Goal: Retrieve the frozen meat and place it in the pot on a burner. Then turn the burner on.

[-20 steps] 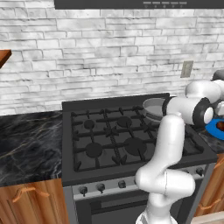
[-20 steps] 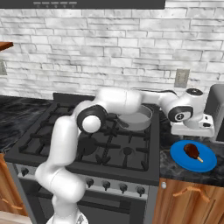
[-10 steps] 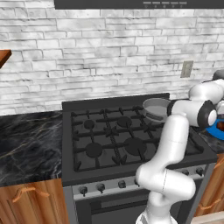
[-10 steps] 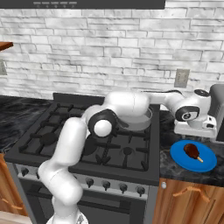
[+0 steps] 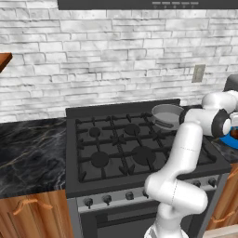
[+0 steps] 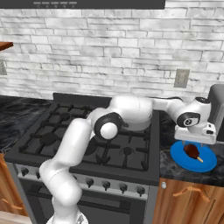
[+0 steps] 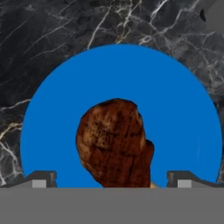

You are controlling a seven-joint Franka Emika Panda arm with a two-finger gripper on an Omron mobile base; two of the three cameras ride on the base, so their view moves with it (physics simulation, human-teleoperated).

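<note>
- In the right base view the gripper (image 6: 191, 143) hangs directly above the blue plate (image 6: 205, 162), which lies on the dark marble counter (image 6: 168, 151) to the right of the stove (image 6: 87, 135).
- The same view shows the frozen meat (image 6: 191, 151) lying on that plate, a dark red-brown lump with a pale tan stick pointing to the right; a gap shows between hand and meat.
- The hand view looks straight down on the meat (image 7: 114, 142), which sits near the middle of the plate (image 7: 183, 113), with black veined counter (image 7: 52, 39) around the plate's rim.
- There the 2 fingertips (image 7: 40, 179) stand wide apart at the bottom edge, 1 on each side of the meat and well clear of it; nothing is held.
- The left base view gives the clearest sight of the pot (image 5: 167, 115), a shallow grey round vessel on the far right burner of the stove (image 5: 116, 148).
- In the right base view the arm's white upper link crosses in front of that burner, so I cannot make the pot out there.
- In the left base view the plate (image 5: 231, 140) shows as a blue sliver at the right edge behind the wrist; the fingers cannot be made out.
- Both base views show the row of knobs (image 6: 106, 185) along the stove's near front.
</note>
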